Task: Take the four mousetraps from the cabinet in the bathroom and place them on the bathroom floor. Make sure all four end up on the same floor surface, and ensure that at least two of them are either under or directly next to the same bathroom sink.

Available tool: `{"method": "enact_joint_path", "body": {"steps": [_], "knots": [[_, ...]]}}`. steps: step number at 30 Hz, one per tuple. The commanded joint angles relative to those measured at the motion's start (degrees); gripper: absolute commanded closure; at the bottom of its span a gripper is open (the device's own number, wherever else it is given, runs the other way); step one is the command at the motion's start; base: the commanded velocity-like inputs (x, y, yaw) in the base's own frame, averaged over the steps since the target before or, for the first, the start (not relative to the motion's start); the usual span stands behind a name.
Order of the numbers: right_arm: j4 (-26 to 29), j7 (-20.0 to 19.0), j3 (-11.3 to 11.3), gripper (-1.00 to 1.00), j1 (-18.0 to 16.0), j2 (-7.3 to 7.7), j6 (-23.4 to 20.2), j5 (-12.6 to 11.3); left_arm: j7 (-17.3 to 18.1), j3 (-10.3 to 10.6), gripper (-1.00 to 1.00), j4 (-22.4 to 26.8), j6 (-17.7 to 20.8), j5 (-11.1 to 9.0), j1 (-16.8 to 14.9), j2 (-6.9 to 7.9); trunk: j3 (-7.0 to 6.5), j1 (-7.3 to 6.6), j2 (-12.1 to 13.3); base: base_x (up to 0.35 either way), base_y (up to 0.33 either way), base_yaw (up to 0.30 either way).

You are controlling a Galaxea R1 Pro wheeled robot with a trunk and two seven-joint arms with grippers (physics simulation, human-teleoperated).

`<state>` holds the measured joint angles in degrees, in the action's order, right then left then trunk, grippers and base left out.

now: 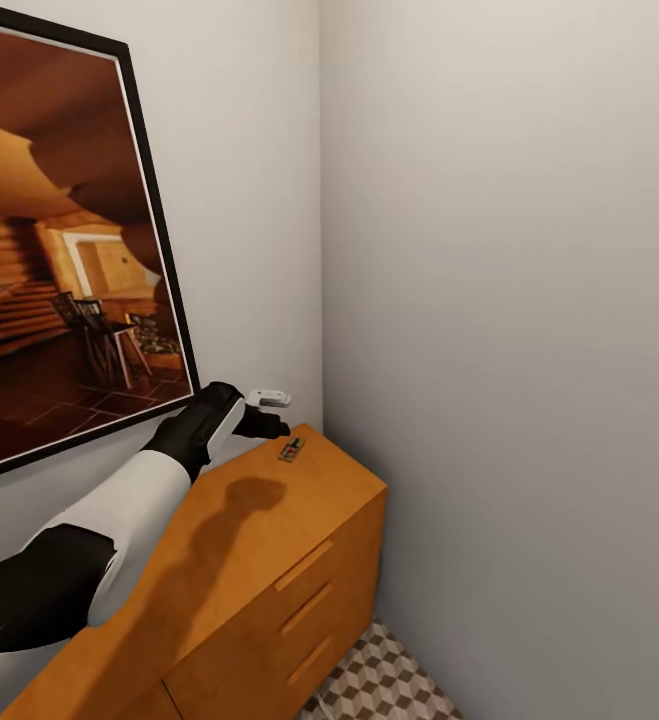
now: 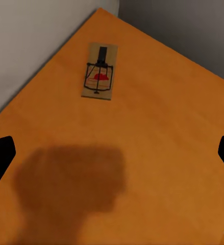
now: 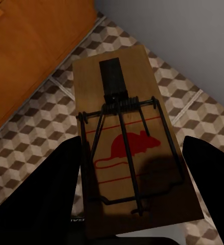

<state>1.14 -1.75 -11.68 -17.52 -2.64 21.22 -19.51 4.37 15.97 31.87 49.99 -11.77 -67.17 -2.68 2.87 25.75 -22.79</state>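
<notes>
Left gripper (image 1: pixel 269 412) hovers spread wide over the cabinet (image 1: pixel 259 540) top, a mousetrap (image 1: pixel 291 449) lying flat just at its 12 o'clock near the wall corner; right gripper (image 3: pixel 127 194) pinches another mousetrap (image 3: pixel 134 148) above the bathroom floor (image 3: pixel 35 138) beside the cabinet front.

No legible txt, mousetrap (image 3: pixel 134 153) (red mouse logo only), no nos.

Cabinet (image 1: pixel 269 540) top lies open around the lone mousetrap (image 1: pixel 291 450); access from above is unobstructed. Far edges are closed off by corner walls (image 1: pixel 499 300) and the framed picture (image 1: pixel 59 260).
</notes>
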Motion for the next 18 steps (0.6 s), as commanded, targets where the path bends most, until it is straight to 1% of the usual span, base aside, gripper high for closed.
{"method": "enact_joint_path", "body": {"steps": [1, 4, 7, 8, 9, 12, 15, 18], "knots": [[-0.09, -0.18, -0.38, 1.00, -0.06, 0.00, 0.24, -0.61, -0.06, 0.20, -1.00, 0.03, 0.20, -0.27, -0.06, 0.04, 0.13, 0.04, -0.13, 0.000, 0.000, 0.000], [-0.13, -0.18, -0.38, 1.00, -0.06, -0.06, 0.07, -0.62, -0.06, 0.20, -1.00, 0.03, 0.20, -0.27, -0.06, 0.04, 0.13, 0.04, -0.13, 0.000, 0.000, 0.000], [-0.16, -0.21, -0.42, 1.00, -0.06, -0.27, -2.52, -0.62, -0.06, 0.20, -1.00, 0.03, 0.20, -0.27, -0.06, 0.04, 0.13, 0.04, -0.13, 0.000, 0.000, 0.000], [-0.16, -0.31, -0.41, 1.00, -0.06, -0.57, -4.41, -0.62, -0.06, 0.20, -1.00, 0.03, 0.20, -0.27, -0.06, 0.04, 0.13, 0.04, -0.13, 0.000, 0.000, 0.000], [-0.17, -0.36, -0.40, 1.00, -0.06, -0.81, -5.27, -0.62, -0.06, 0.20, -1.00, 0.03, 0.20, -0.27, -0.06, 0.04, 0.13, 0.04, -0.13, 0.000, 0.000, 0.000], [-0.23, -0.47, -0.37, 1.00, -0.06, -2.45, -8.24, -0.62, -0.06, 0.20, -1.00, 0.03, 0.20, -0.27, -0.06, 0.04, 0.13, 0.04, -0.13, 0.000, 0.000, 0.000], [-0.25, -0.48, -0.36, 1.00, -0.06, -3.14, -9.00, -0.62, -0.06, 0.20, -1.00, 0.03, 0.20, -0.27, -0.06, 0.04, 0.13, 0.04, -0.13, 0.000, 0.000, 0.000], [-0.29, -0.52, -0.36, 1.00, -0.06, -3.41, -9.38, -0.62, -0.06, 0.20, -1.00, 0.03, 0.20, -0.27, -0.06, 0.04, 0.13, 0.04, -0.13, 0.000, 0.000, 0.000]]}}
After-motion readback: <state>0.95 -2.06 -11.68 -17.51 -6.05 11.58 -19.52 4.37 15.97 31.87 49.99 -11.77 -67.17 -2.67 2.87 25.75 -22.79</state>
